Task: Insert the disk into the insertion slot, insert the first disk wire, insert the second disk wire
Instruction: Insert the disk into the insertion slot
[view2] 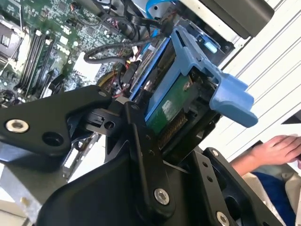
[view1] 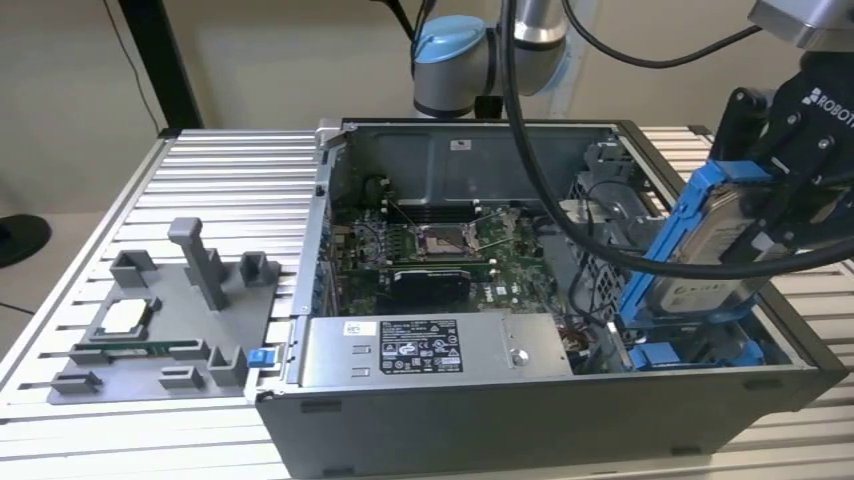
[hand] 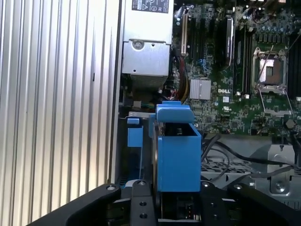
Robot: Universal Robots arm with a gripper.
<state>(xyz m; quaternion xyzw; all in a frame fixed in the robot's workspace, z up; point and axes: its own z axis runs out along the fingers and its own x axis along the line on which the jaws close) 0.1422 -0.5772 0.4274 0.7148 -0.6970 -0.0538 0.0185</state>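
The disk (view1: 711, 255), a silver drive in a blue carrier frame, hangs tilted over the exterior view's right end of the open computer case. My gripper (view1: 778, 190) is shut on it from above. In the second wrist view the black fingers (view2: 137, 134) clamp the disk (view2: 171, 107) by its green board side, and the carrier's blue tab (view2: 230, 94) sticks out. The insertion slot (view1: 687, 352) with blue rails lies just under the disk's lower end. The first wrist view looks down along the carrier (hand: 176, 157) to a blue rail (hand: 135, 137). Black cables (view2: 115, 47) lie loose beside the bay.
A grey labelled power-supply box (view1: 427, 350) sits beside the slot, with the motherboard (view1: 441, 250) behind it. A grey fixture tray (view1: 147, 330) stands on the ribbed table at the exterior view's left. A person's hand (view2: 277, 148) rests outside the case.
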